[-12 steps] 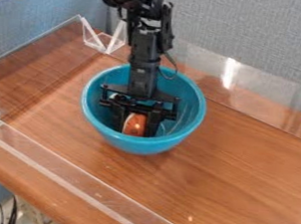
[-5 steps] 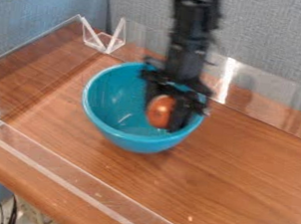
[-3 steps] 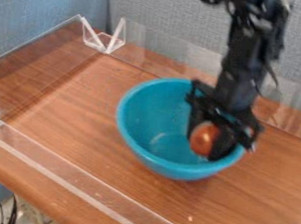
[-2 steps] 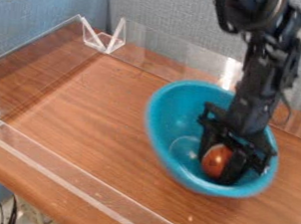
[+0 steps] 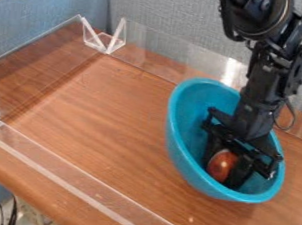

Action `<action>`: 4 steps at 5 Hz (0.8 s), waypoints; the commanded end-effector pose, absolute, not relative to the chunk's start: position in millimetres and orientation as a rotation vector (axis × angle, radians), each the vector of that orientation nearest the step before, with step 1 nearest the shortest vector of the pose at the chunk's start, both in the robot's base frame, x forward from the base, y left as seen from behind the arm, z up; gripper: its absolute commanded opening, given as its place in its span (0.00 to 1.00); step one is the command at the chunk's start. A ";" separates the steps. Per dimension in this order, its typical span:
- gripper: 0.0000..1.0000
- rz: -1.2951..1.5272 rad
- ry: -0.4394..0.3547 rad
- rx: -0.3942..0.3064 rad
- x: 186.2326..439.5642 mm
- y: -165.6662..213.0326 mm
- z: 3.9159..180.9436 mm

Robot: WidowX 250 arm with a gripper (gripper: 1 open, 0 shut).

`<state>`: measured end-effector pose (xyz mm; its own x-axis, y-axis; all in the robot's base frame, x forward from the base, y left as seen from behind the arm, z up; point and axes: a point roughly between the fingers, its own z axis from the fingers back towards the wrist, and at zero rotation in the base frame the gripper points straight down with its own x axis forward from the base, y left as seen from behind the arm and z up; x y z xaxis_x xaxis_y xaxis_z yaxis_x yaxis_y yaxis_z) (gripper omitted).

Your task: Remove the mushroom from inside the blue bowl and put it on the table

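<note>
Arm: black, reaching down from above the blue bowl point(image 5: 187, 131), slightly tilted
Gripper point(image 5: 225, 156): inside the blue bowl, pointing down, fingers closed around the mushroom point(image 5: 221, 165)

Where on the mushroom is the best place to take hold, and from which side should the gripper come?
Best is probably the rounded cap, gripped across its sides from above. The mushroom sits low inside the blue bowl, whose raised wall would likely block a sideways approach. The cap is the part plainly showing between the gripper fingers; the stem I cannot make out.
</note>
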<state>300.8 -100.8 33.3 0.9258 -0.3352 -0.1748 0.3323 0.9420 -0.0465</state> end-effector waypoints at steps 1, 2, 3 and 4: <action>0.00 -0.344 0.156 -0.012 305.9 -88.8 36.9; 0.00 -0.368 0.159 -0.004 306.0 -78.9 39.6; 0.00 -0.377 0.160 0.002 304.0 -62.3 36.2; 0.00 -0.390 0.163 0.008 301.4 -48.4 31.6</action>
<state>299.2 -58.6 31.6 0.9062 -0.3879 -0.1685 0.3887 0.9209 -0.0295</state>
